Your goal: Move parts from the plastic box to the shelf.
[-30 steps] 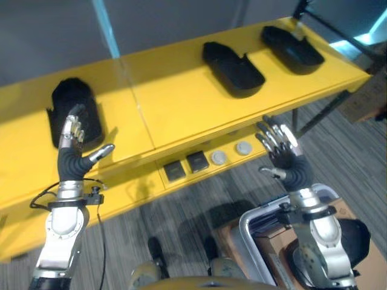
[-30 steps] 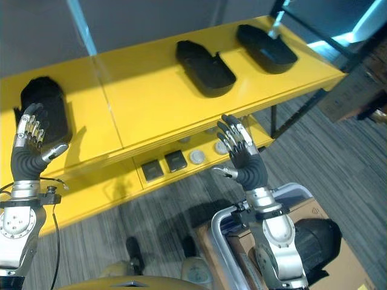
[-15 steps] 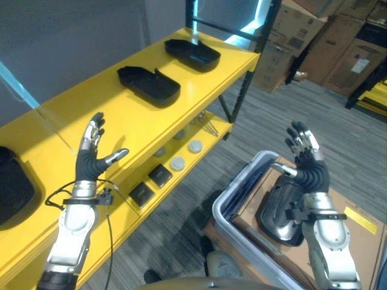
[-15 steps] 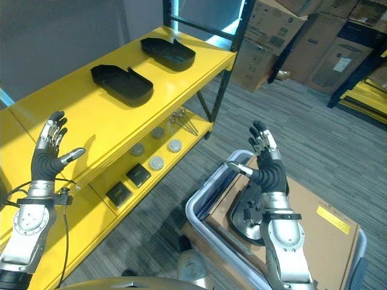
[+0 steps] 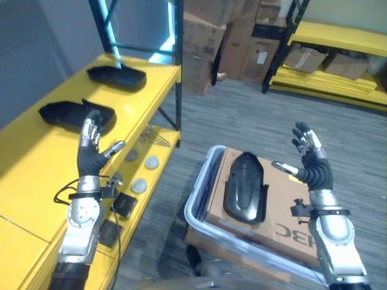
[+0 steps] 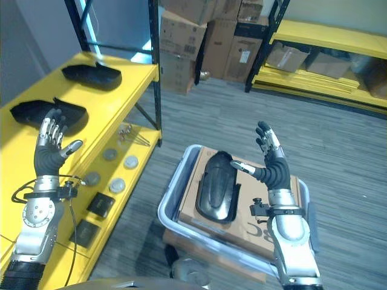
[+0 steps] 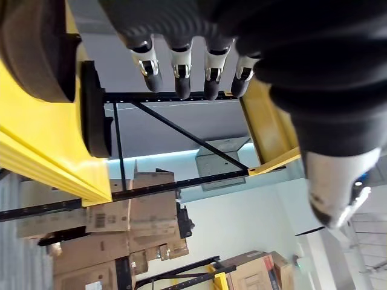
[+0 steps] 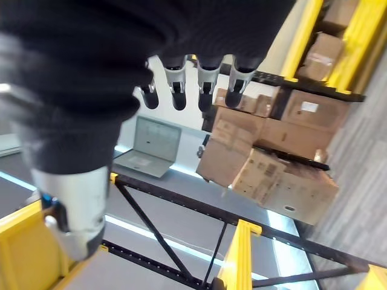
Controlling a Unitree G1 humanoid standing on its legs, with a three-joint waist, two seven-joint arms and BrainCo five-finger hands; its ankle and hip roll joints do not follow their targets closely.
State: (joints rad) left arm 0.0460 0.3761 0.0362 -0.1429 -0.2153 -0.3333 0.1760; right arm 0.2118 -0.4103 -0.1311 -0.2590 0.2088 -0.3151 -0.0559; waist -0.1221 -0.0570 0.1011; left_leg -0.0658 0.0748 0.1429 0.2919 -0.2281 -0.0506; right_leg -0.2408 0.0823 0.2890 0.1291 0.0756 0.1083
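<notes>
We hold both hands raised, fingers spread and empty: left hand (image 5: 91, 154) by the shelf (image 5: 36, 163), right hand (image 5: 311, 163) just right of the black part (image 5: 245, 187), which lies on cardboard in the box (image 5: 199, 208).

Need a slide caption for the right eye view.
Both hands, left and right, raised open; black part lies on cardboard in the plastic box, beside the yellow shelf.

Head eyes look down; wrist cameras face upward along fingers (image 7: 181, 66).
</notes>
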